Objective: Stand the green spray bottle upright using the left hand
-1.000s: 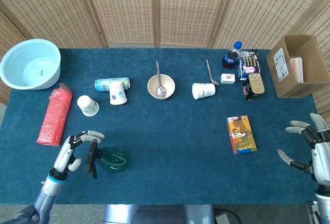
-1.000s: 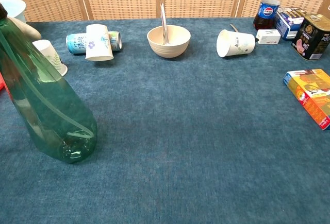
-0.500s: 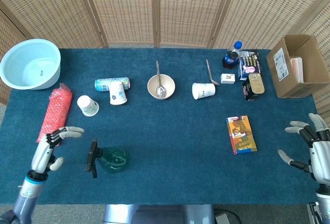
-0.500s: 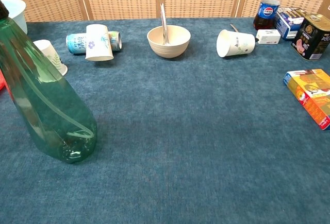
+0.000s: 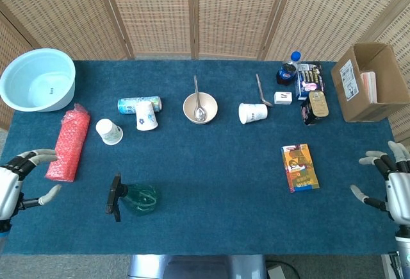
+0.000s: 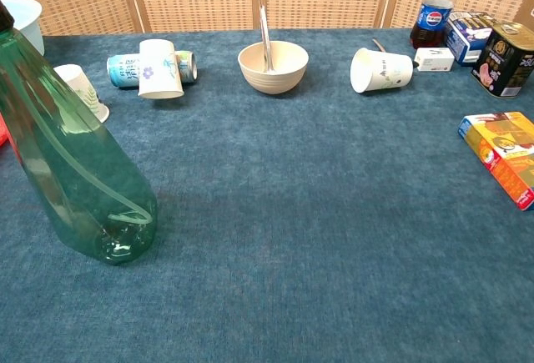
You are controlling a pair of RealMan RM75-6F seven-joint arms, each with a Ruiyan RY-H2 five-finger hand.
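The green spray bottle stands on its base on the blue table cloth, near the front edge and left of centre. From my head camera I look almost straight down on it: a round translucent green body with its black trigger head showing to the left. In the chest view the bottle fills the left side, a wide bottom narrowing upward, clear green plastic with a thin dip tube curving inside, and nothing touching it.

My left hand is at the far left edge of the table, well apart from the bottle, fingers spread and holding nothing. It sits just beside the lower end of the red bubble-wrap roll. My right hand is at the far right edge, fingers apart and empty too.

Farther back on the cloth are a light blue basin, a paper cup on its side, a lying can with another cup against it, and a bowl with a spoon in it.
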